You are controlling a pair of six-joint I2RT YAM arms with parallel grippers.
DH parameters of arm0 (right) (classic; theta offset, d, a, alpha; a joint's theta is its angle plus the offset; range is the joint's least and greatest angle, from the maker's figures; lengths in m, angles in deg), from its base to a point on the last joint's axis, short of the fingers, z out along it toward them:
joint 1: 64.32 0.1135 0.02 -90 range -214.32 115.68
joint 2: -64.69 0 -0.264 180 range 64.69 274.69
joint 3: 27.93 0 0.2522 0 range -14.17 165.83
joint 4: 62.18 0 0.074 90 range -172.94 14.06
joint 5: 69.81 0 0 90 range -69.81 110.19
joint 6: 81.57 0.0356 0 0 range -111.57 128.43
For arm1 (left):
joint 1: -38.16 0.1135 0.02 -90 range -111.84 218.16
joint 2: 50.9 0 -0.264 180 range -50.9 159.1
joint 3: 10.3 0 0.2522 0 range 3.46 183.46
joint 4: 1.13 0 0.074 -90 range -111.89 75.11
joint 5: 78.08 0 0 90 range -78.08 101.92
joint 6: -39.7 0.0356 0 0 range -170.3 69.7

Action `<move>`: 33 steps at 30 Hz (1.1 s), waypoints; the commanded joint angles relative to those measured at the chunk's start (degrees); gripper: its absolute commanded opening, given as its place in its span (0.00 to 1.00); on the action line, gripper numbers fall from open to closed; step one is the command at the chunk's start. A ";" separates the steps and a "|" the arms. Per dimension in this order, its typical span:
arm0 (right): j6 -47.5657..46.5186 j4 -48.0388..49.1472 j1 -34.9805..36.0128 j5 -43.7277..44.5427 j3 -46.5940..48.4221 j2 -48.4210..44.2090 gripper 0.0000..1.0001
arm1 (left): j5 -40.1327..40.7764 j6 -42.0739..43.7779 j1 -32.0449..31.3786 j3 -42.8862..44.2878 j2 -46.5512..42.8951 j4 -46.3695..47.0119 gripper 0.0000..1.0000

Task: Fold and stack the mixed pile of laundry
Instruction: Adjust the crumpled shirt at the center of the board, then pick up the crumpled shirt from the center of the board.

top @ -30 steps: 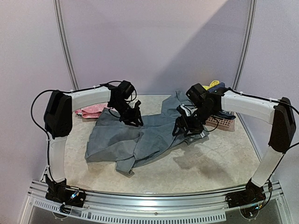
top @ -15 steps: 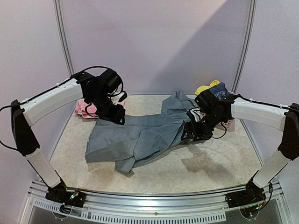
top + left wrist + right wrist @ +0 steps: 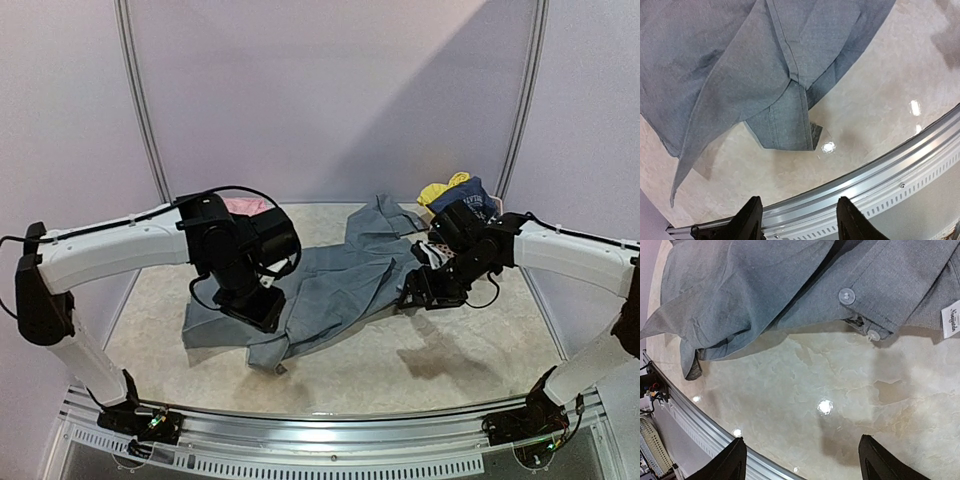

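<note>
I find the shirt (image 3: pixel 335 285) lying spread on the table (image 3: pixel 450 365); left gripper (image 3: pixel 797 204) and right gripper (image 3: pixel 801 441) both released, empty.

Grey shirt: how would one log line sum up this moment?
grey shirt: spread on table, unfolded | left gripper: open, empty | right gripper: open, empty

Plain grey is being shown by the shirt (image 3: pixel 330 285), with paler grey buttons (image 3: pixel 846 295) and a white label (image 3: pixel 951 320) printed in dark script. Beige marbling is being displayed by the table (image 3: pixel 450 350). Navy with white lettering is being shown by the top (image 3: pixel 477 196), yellow by the piece (image 3: pixel 438 190), pink by a cloth (image 3: pixel 248 205). White and black are being worn by the arms (image 3: pixel 110 245).
</note>
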 commanded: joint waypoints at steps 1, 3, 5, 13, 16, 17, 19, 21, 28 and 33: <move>-1.30 0.23 -0.14 -1.98 -1.98 -4.38 0.79 | -0.23 -6.01 -2.44 0.35 5.81 0.28 0.51; -2.74 -1.30 -0.10 -1.71 -2.13 -5.27 0.79 | -0.18 -6.73 -3.07 -0.08 9.00 1.15 0.51; -3.75 -2.76 -0.12 -1.28 -2.61 -6.77 0.80 | -0.03 -6.81 -3.87 0.38 12.29 1.47 0.51; -3.48 -6.08 -0.10 -0.84 -8.52 -16.40 0.84 | 1.62 -7.11 -5.18 1.56 20.06 2.49 0.52; -2.73 -7.40 -0.12 -0.11 -10.48 -20.61 0.85 | 2.40 -6.17 -5.14 0.38 22.12 3.02 0.52; -2.36 -7.82 -0.10 0.17 -11.02 -21.63 0.86 | 2.54 -5.79 -5.10 -0.04 22.69 3.50 0.52; -1.69 -8.46 -0.13 0.90 -11.80 -24.33 0.87 | 3.20 -5.47 -4.86 -0.30 23.81 4.11 0.46; -0.92 -8.84 -0.12 1.57 -11.50 -25.66 0.89 | 4.35 -4.77 -4.75 0.00 25.11 4.19 0.40; 1.88 -8.75 -0.02 2.50 -11.07 -25.56 0.90 | 7.16 -1.98 -4.63 -0.86 25.47 4.89 0.00; 4.33 -8.90 -0.10 4.12 -10.17 -26.00 0.91 | 0.25 0.66 -5.60 -2.04 19.75 7.73 0.00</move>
